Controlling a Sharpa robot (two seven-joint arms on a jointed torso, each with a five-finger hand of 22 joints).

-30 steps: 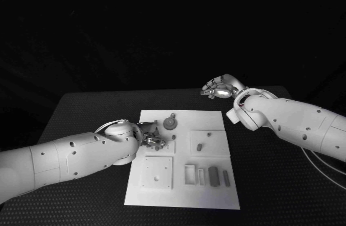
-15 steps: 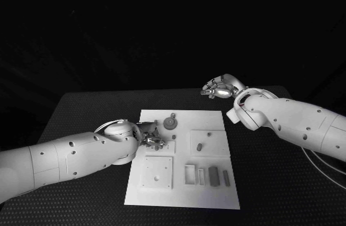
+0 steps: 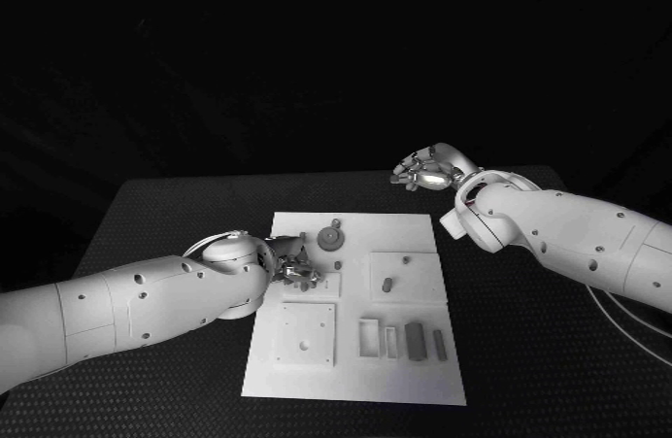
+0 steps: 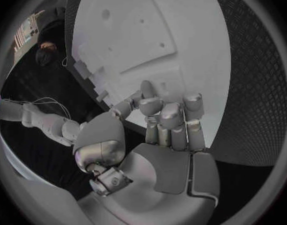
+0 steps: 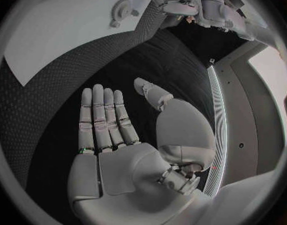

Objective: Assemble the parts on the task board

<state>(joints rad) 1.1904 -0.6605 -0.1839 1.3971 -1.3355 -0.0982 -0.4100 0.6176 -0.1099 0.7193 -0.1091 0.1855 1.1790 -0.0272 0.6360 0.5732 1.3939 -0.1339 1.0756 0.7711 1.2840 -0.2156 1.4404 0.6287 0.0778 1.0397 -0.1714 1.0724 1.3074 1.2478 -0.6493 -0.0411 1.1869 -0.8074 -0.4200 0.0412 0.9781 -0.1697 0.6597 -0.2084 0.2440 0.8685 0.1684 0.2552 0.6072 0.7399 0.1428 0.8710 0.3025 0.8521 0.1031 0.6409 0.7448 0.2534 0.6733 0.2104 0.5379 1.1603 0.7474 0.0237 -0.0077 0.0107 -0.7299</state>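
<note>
The white task board (image 3: 357, 365) lies in the middle of the table. My left hand (image 3: 297, 269) hovers low over its left side beside a small square plate (image 3: 328, 285). In the left wrist view its fingers (image 4: 171, 120) curl down toward the board (image 4: 156, 30) with the thumb against them; I cannot tell if anything is pinched. A round gear-like part (image 3: 330, 237) lies near the board's far edge and a small oblong part (image 3: 386, 285) on a raised plate. My right hand (image 3: 427, 173) floats beyond the board's far right corner, flat and holding nothing (image 5: 109, 122).
Two dark bar parts (image 3: 415, 341) lie beside open white slots (image 3: 368, 338) at the board's near right. A square plate with holes (image 3: 304, 334) sits at its near left. Black matting (image 3: 532, 360) surrounds the board. The right wrist view shows the gear (image 5: 121, 9).
</note>
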